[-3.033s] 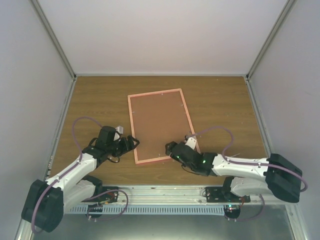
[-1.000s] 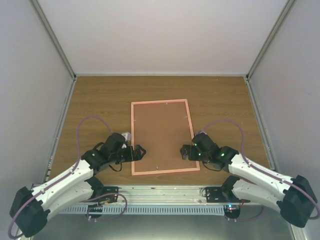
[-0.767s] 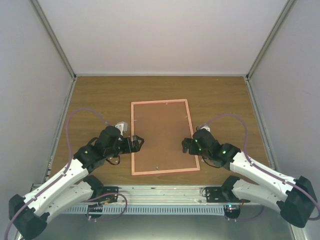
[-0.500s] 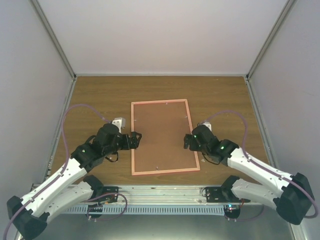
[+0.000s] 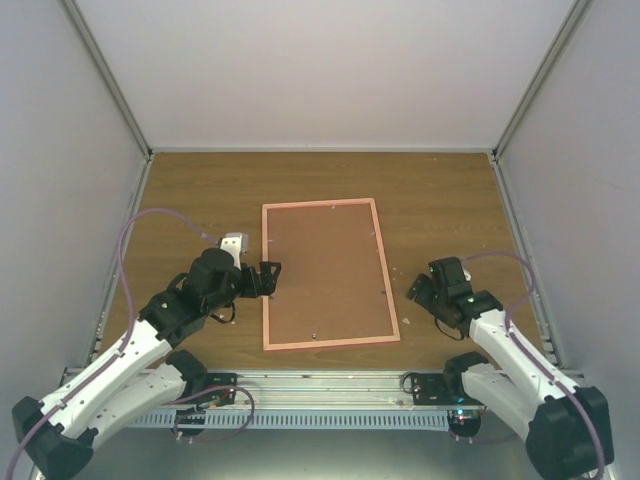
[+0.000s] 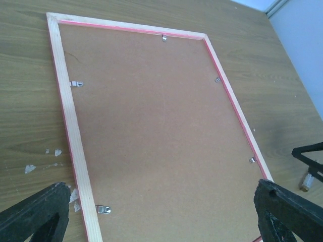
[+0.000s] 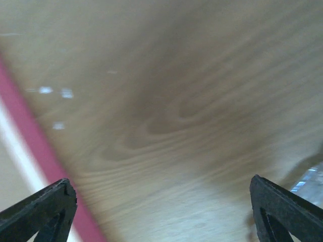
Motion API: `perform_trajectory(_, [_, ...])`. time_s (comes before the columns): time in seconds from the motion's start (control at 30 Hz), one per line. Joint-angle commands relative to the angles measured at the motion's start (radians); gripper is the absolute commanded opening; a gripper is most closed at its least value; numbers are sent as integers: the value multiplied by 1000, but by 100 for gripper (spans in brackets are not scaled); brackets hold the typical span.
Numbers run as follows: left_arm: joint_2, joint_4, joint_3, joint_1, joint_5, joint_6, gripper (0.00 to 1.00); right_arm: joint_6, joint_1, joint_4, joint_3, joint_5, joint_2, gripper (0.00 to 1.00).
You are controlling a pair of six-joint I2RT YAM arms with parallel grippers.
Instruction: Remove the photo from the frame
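Note:
The pink-red frame lies face down in the middle of the table, its brown backing board up and held by small metal clips. The photo is hidden under that board. My left gripper hovers open at the frame's left rail, and in the left wrist view the left gripper spans the frame's near part with nothing between its fingers. My right gripper is open over bare wood just right of the frame. In the blurred right wrist view the right gripper has only the frame's pink edge at its left.
The wooden table is closed in by white walls at the left, back and right, with a metal rail along the near edge. Small white flecks lie on the wood beside the frame's left rail.
My right gripper has drawn back to the right, off the frame's right edge and onto bare table. The left gripper has risen at the left rail. The frame has turned straighter and shifted slightly toward the near edge.

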Motion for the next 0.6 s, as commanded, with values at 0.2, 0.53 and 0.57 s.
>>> perform_trajectory(0.2, [31, 143, -53, 26, 89, 26, 99, 30, -219, -12, -76, -111, 101, 80])
perform_trajectory(0.53, [61, 155, -39, 30, 140, 41, 99, 24, -223, -248, 185, 29, 130, 95])
perform_trajectory(0.57, [52, 153, -40, 30, 138, 42, 99, 37, -225, -279, 197, 55, 146, 97])
